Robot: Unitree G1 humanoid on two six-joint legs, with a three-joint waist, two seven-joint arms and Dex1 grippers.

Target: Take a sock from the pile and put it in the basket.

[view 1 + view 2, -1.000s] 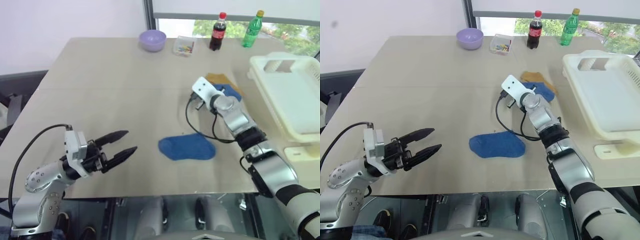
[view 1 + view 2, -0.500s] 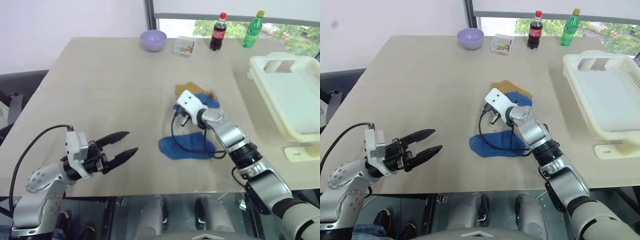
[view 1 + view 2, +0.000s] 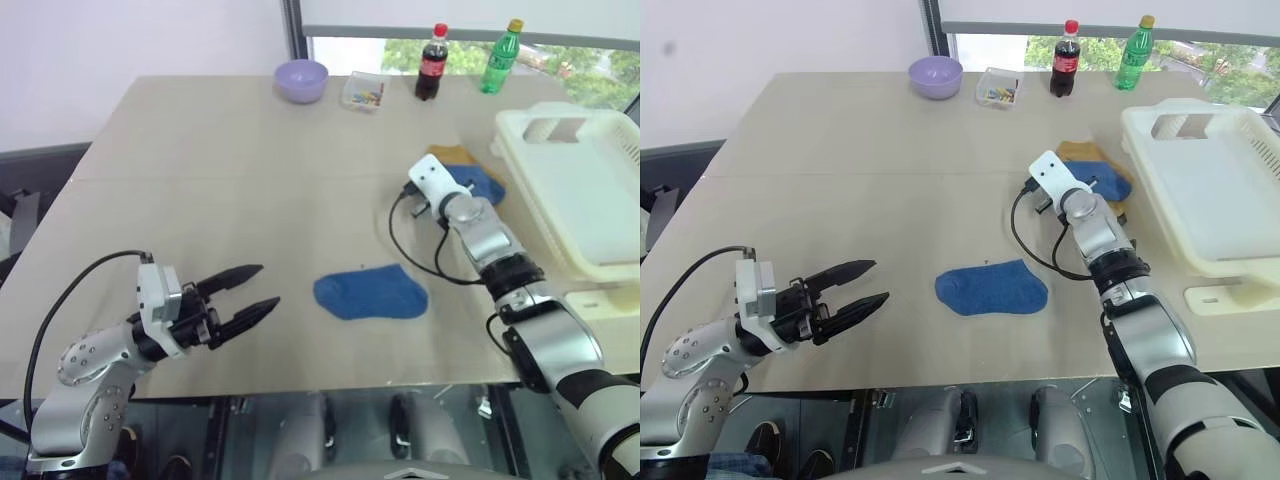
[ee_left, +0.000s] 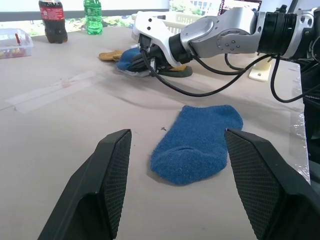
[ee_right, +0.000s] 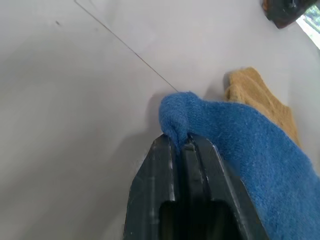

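Two blue socks noted: right gripper (image 5: 182, 145) pinches the sock (image 5: 235, 135) at the pile (image 3: 1095, 172) beside the basket (image 3: 1210, 190); another sock (image 3: 990, 288) lies mid-bench (image 3: 860, 170). Left gripper (image 3: 855, 290) released, hovering.

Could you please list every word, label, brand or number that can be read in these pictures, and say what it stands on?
None can be read.
Cola bottle: red label, lettering too small to read.
Green bottle: label too blurred to read.
Clear box: no text that I can make out.
Basket, socks and grippers: no marks visible.
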